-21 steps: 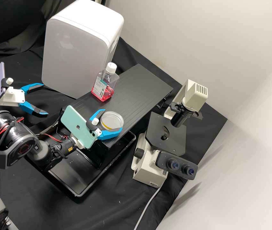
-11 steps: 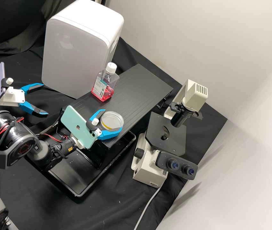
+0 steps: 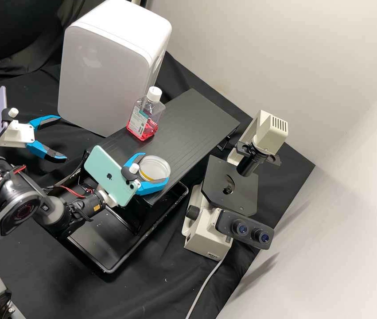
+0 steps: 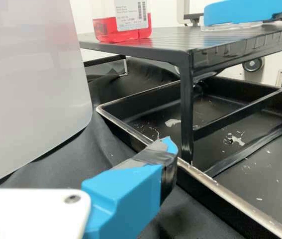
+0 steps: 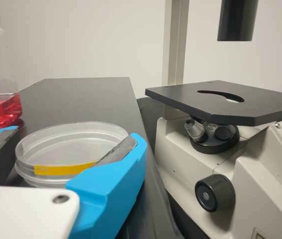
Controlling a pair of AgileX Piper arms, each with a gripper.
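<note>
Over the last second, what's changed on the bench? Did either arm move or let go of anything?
The right arm's big joint swung a little to the left, and the right gripper drew back slightly with it, the dish still between its fingers on the black shelf. Nothing was let go. The left gripper, the bottle and the microscope stayed put.

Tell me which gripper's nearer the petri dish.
Right. The right gripper is shut around the petri dish on the black shelf; the left gripper sits open beside the white box, well apart from it.
</note>
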